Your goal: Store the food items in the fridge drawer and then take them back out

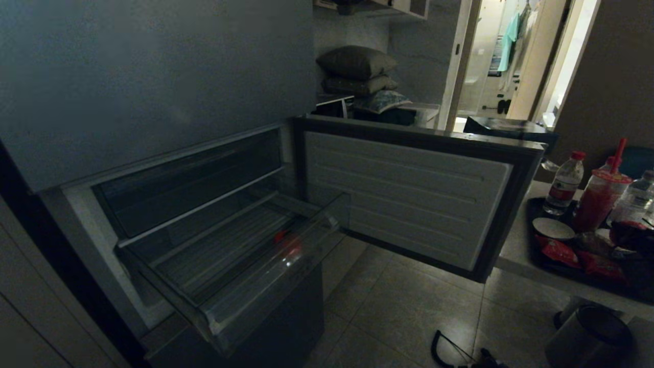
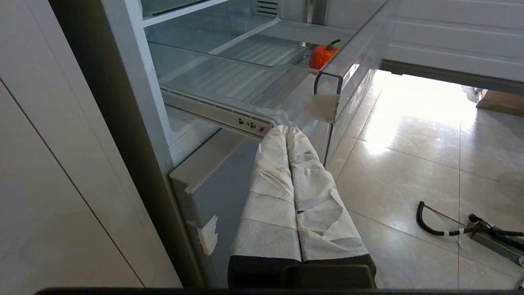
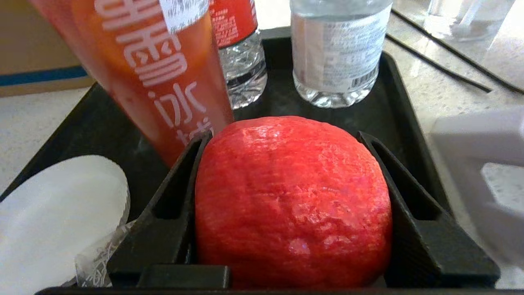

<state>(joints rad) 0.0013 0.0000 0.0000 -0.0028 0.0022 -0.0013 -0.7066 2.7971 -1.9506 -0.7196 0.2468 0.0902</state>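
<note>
right gripper [image 3: 292,213]: nearest thing in the right wrist view; its black fingers [image 3: 172,205] press both flanks of a round red fruit [image 3: 292,196], so it is holding that fruit.
place of the fruit: over the black tray [image 3: 393,102], with the red drink cup [image 3: 159,69] touching or just beside one finger and two water bottles [image 3: 335,49] farther back; whether the fruit rests on the tray or is lifted clear, cannot tell.
left gripper [image 2: 288,133]: low beside the fridge, its paper-wrapped fingers [image 2: 278,192] pressed together on nothing, pointing toward the drawer's near corner; looks idle.
fridge drawer [image 1: 265,286]: pulled out, the compartment door [image 1: 409,199] swung open beside it.
already stored: one small red-orange pepper-like food [image 2: 322,55] with a dark stem lies on the ribbed floor near the clear front lip.
progress: judged late; one item is still in, the round fruit is gripped at the tray and already back out of the drawer, and red packets [image 1: 559,251] on the tray may be back out too.
left to do: finish taking everything back out.
</note>
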